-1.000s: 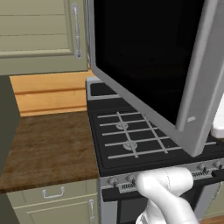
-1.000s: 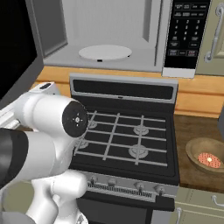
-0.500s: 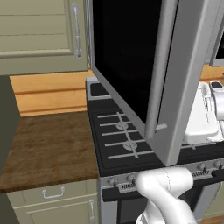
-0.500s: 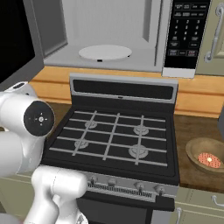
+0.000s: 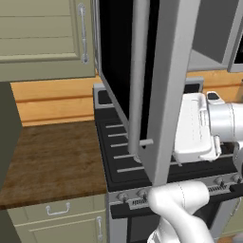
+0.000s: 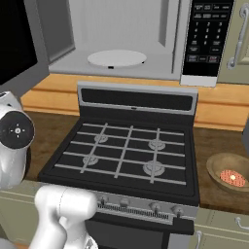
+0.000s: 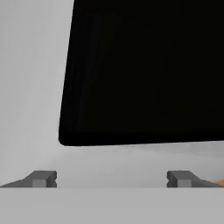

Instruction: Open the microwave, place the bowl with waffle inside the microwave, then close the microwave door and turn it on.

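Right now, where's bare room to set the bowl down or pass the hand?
Free: the turntable in the open microwave, and the brown counter left of the stove. The grates are bare too. Crowded: the swung-out microwave door hangs over the stove's left, with the open fingers right against it. The bowl with waffle takes the counter on the right.

Your gripper [image 7: 111, 179] faces the microwave door [image 7: 144, 70] close ahead; nothing sits between its spread fingertips.

Wood counter [image 6: 221, 194] w/ bowl [image 6: 228, 173] on it.
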